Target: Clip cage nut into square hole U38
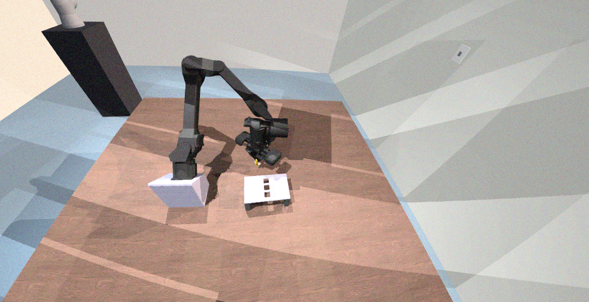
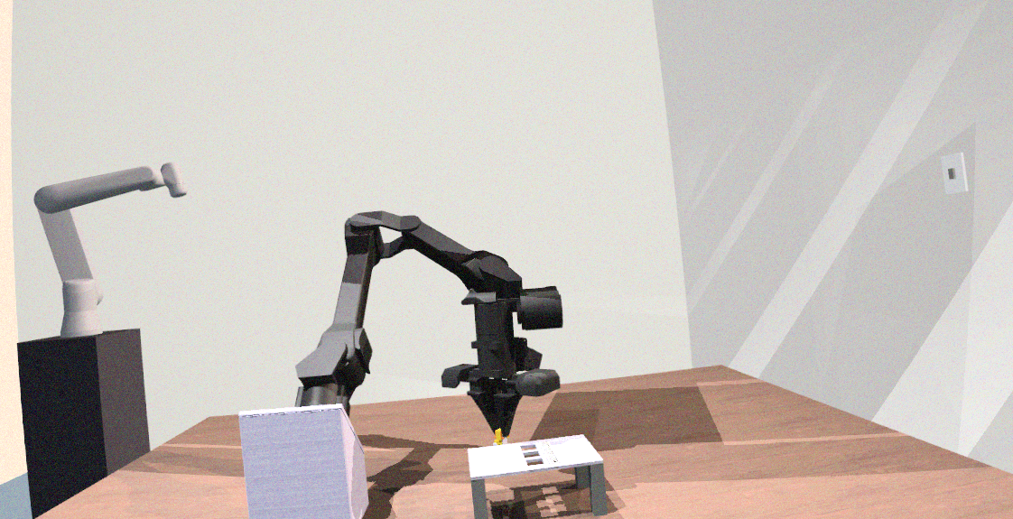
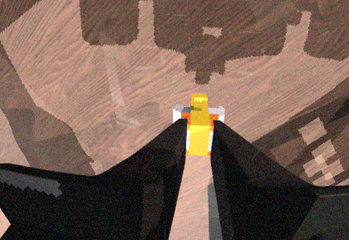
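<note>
We see the cage nut (image 1: 256,162) (image 2: 498,436) (image 3: 199,131) pinched between the fingertips of the end effector (image 1: 256,158) (image 2: 501,433) (image 3: 199,128), held above the surface (image 1: 329,233) (image 2: 779,430) (image 3: 158,73). The rail plate (image 1: 253,189) (image 2: 496,459) stands near it, apart from the nut, between the surface's left and right edges; we cannot read its hole labels.

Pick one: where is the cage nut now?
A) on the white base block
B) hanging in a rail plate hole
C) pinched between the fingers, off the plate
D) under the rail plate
C: the wrist view shows the yellow cage nut between both black fingers.
</note>
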You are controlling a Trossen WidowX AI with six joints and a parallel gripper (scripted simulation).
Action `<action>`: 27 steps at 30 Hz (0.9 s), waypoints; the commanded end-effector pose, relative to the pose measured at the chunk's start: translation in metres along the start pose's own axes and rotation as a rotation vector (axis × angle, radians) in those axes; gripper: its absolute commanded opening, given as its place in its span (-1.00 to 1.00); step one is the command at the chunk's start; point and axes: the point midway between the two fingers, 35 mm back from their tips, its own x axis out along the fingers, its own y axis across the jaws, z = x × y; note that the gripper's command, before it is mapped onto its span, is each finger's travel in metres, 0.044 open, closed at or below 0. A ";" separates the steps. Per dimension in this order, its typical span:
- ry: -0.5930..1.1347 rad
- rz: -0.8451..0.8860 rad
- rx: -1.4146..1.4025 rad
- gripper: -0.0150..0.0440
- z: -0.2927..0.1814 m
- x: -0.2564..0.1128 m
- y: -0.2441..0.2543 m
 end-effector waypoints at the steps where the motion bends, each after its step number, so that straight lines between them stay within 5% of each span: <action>1: -0.009 -0.016 -0.011 -0.38 0.003 -0.024 -0.002; 19: -0.010 -0.014 -0.004 -0.38 -0.003 -0.079 0.000; 27: -0.007 -0.020 0.235 -0.38 -0.019 -0.081 -0.033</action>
